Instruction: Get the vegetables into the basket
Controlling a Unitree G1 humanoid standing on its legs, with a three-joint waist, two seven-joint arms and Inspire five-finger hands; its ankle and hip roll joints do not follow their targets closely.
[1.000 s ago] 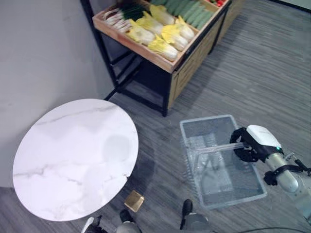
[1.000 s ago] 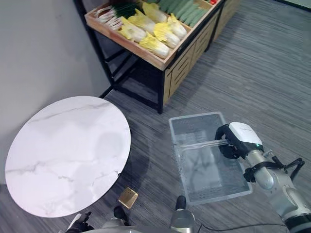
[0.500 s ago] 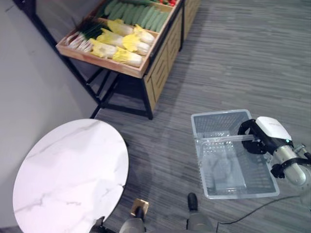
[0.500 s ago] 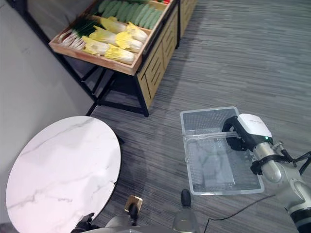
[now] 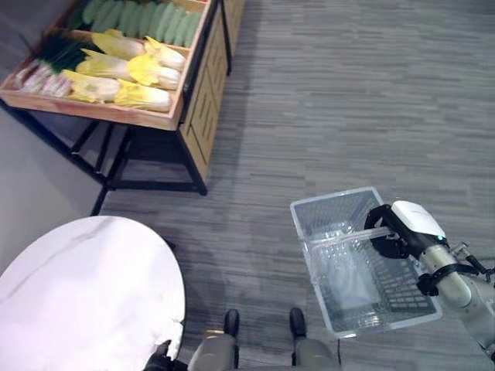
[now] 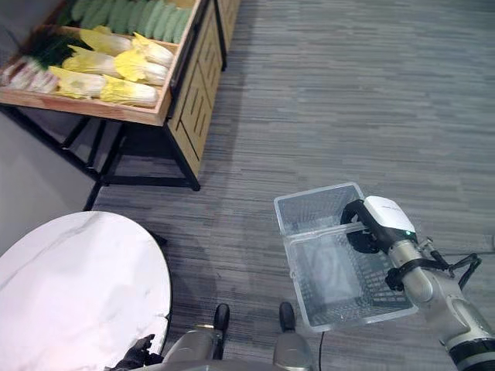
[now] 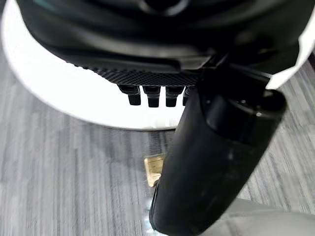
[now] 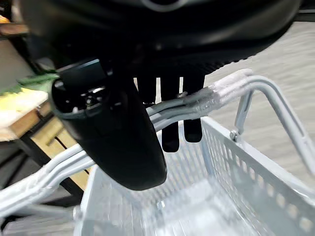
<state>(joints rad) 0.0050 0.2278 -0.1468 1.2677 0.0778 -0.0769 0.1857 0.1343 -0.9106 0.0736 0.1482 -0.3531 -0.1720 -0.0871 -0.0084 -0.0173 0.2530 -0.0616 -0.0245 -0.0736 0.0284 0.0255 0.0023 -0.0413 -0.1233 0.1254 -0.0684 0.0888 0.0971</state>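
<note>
Two eye views: my right robot hand [image 5: 393,232] holds the handle [image 5: 346,238] of the see-through basket [image 5: 363,309] out over the grey floor [image 5: 348,93].
Vegetables: yellow cabbages [image 5: 131,73] and green cucumbers [image 5: 135,15] lie in the wooden crate [image 5: 100,116] on the shelf stand, well apart from the basket.
Basket inside: I see no vegetables in it yet.
Round desk [image 6: 69,286]: white, near my left side, nothing on it.
Left wrist view: my left robot hand [image 7: 152,93] hangs by the round desk [image 7: 54,93], fingers spread, holding nothing.
Right wrist view: my right robot hand's fingers [image 8: 170,113] are hooked round the handle [image 8: 216,93], with the basket's wall [image 8: 256,172] hanging below.
How to do it well: I think I should keep the basket level, carry it close beside the crate, and keep my grip tight so it does not swing or slip.
</note>
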